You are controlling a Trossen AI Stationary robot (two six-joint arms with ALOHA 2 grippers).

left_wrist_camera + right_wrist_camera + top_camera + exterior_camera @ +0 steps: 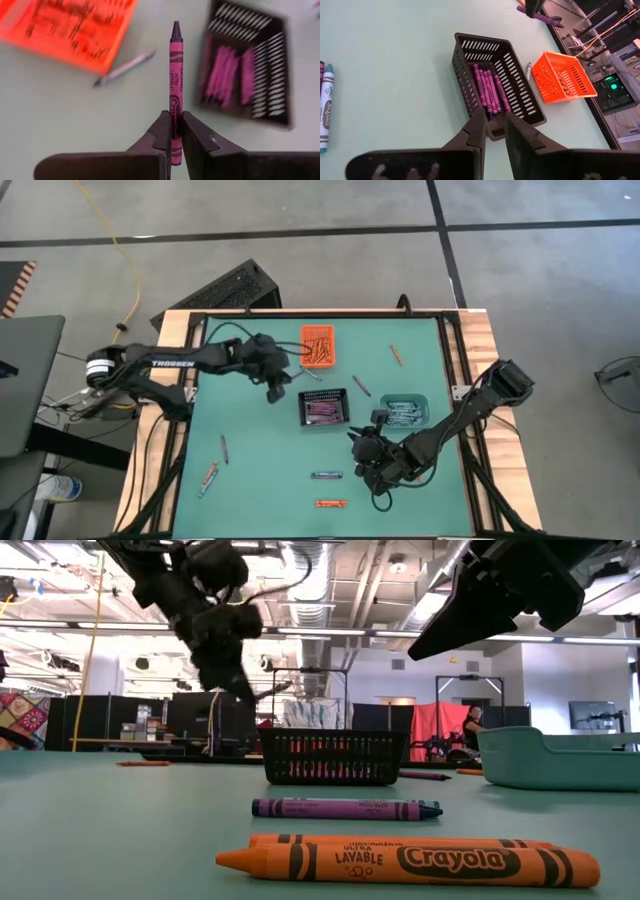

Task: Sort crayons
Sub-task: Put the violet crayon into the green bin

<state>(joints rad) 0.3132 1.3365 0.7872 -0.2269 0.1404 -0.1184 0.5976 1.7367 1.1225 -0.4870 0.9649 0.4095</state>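
Note:
My left gripper [173,120] hovers over the green table between the orange bin [318,345] and the black mesh bin [324,408]. It is shut on a purple crayon [175,70]. The black bin holds purple crayons [487,90], and the orange bin holds orange ones. My right gripper [493,127] hangs above the near end of the black bin, next to the teal bin [405,412]. Its fingers are slightly open with nothing between them. Loose crayons lie flat on the table, among them an orange one [410,860] and a purple one [345,808]. My left gripper pinches the purple crayon's wrapped blunt-end part [174,131] between its two fingers. The crayon lies across the fingers, its pointed tip [175,30] sticking out to one side of them. The fingers slant down from the table's left side. The crayon is lifted clear of the table.
More loose crayons [311,373] lie at the far right [397,356], beside the black bin [360,387], beside the orange bin and at the near left [224,448], [208,477]. A wooden frame [480,340] borders the mat.

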